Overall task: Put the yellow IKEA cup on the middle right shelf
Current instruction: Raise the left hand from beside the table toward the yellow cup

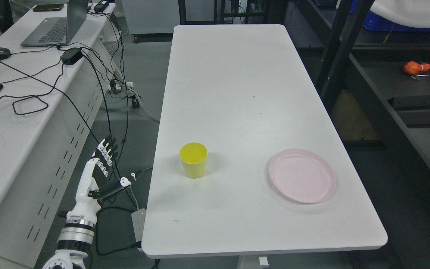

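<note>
A yellow cup stands upright and empty on the white table, toward its near left part. My left hand hangs beside the table's left edge, over the floor, well to the left of the cup. Its fingers are spread straight and its thumb sticks out toward the table; it holds nothing. A dark metal shelf unit stands to the right of the table. My right arm does not show.
A pink plate lies on the table's near right part. A desk with a laptop, mouse and cables runs along the left. Cables and a power strip lie on the floor between desk and table. An orange object sits on the shelf.
</note>
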